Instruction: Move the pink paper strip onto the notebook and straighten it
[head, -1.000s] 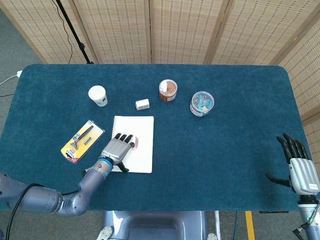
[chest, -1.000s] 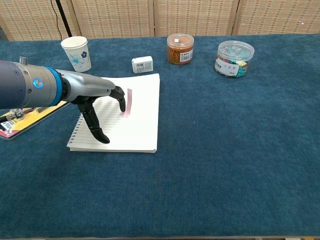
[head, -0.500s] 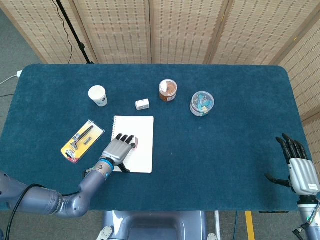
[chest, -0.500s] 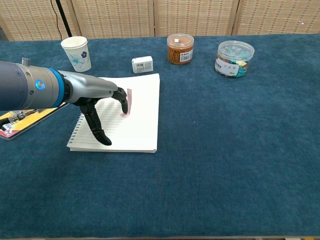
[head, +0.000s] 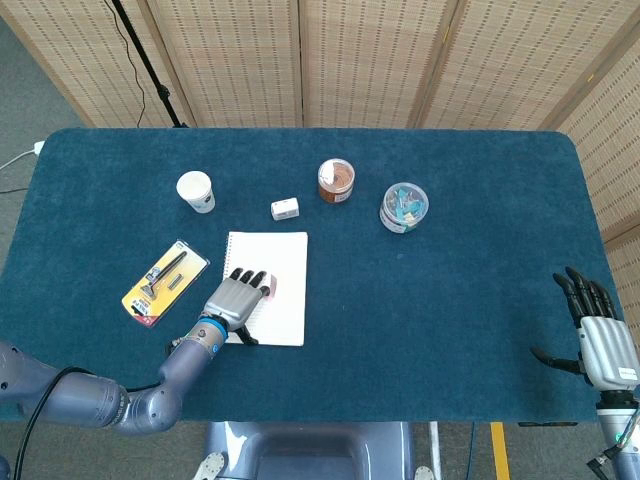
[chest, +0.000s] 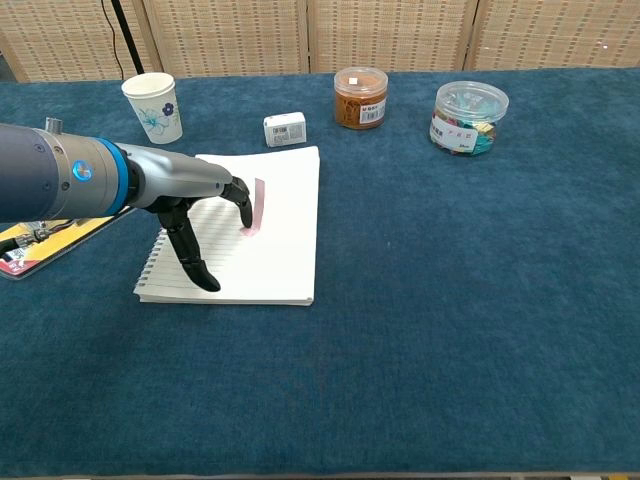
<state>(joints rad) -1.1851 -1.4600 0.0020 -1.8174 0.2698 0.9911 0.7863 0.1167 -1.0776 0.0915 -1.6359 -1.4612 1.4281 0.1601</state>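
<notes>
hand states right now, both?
Left hand: fingers spread, tips at the pink paper strip on the notebook; not gripping.
Right hand: open, empty.

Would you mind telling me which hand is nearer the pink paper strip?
Left. The left hand is over the notebook, fingers right at the pink paper strip. The right hand hangs open over the table's near right corner.

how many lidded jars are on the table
2. The brown-filled round jar stands at the far middle of the table, right of the small white box. The clear plastic jar of coloured clips stands further right. None seems hidden.
</notes>
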